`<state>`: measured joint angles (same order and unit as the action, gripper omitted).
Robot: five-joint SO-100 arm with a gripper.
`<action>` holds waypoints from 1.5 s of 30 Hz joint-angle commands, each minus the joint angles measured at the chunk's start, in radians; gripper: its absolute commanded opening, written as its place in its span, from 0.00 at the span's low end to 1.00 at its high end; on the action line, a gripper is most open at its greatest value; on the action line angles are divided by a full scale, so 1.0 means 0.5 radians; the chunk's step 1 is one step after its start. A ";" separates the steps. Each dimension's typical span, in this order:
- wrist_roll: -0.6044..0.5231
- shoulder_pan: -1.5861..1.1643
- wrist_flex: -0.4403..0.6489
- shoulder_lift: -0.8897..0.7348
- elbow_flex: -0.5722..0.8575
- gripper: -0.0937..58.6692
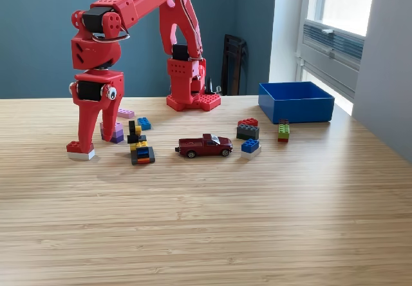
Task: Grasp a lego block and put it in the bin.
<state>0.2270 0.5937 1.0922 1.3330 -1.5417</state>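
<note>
Red gripper (82, 145) down on table (206, 221), open, one fingertip at red-and-white brick (80, 151) — blue bin (296, 102) well apart at the exterior view's right.

A pale wood-grain surface (206, 228) fills the lower half. Behind it at 11 o'clock stands a teal wall (38, 47). At 2 o'clock a white-framed window (341, 15) pours daylight in. A dark chair back (232, 64) leans at 12 o'clock.
</note>
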 commanded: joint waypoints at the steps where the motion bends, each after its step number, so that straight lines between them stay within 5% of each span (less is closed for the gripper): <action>1: 0.015 -0.003 -0.034 0.040 0.021 0.53; 33: 0.003 -0.233 0.120 0.043 -0.040 0.56; 45: 0.077 -0.322 0.138 0.080 -0.430 0.58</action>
<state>0.2623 0.4479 1.1505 1.3392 -1.7457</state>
